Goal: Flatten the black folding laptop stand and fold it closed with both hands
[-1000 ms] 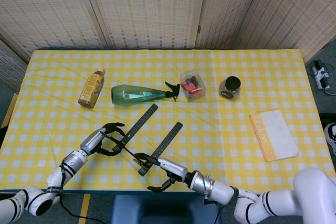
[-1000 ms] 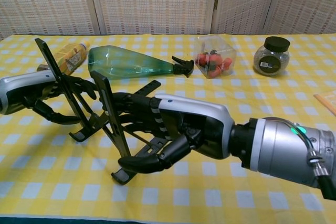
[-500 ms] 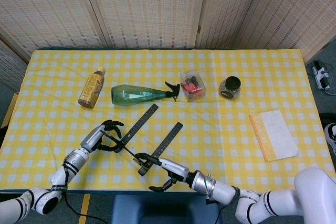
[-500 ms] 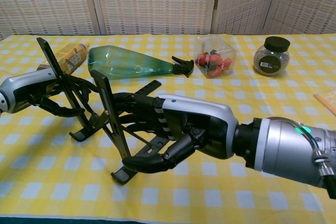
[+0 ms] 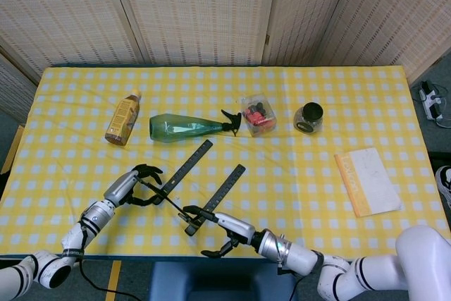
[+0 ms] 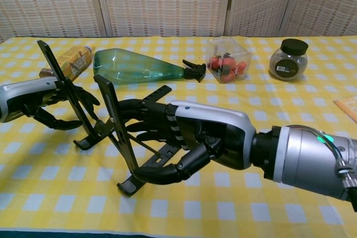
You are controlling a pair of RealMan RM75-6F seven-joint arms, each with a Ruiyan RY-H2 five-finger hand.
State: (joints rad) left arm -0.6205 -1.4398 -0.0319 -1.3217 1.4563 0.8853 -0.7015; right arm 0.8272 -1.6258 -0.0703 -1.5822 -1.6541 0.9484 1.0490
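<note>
head view: the black laptop stand [image 5: 199, 185] sits near the front edge of the table, unfolded, its two long bars angled up and away side by side with thin cross links between them. the left hand [image 5: 132, 182] is open around the left bar's lower end, and the right hand [image 5: 223, 229] is spread open at the right bar near its foot. yellow checked tablecloth [image 5: 296, 174], woven screen panels behind. further back lie a tea bottle [image 5: 122, 118], a green spray bottle [image 5: 184, 127], a clear box of red bits [image 5: 258, 115] and a dark-lidded jar [image 5: 308, 118], with a notebook [image 5: 368, 181] off to the right

chest view: the stand [image 6: 106, 124] is still propped up, both bars tilted back, feet on the cloth. the right hand [image 6: 184, 140] fills the middle and leaves the links mostly in view, fingers stretched out to the near bar. the left hand [image 6: 47, 101] is open around the far bar
</note>
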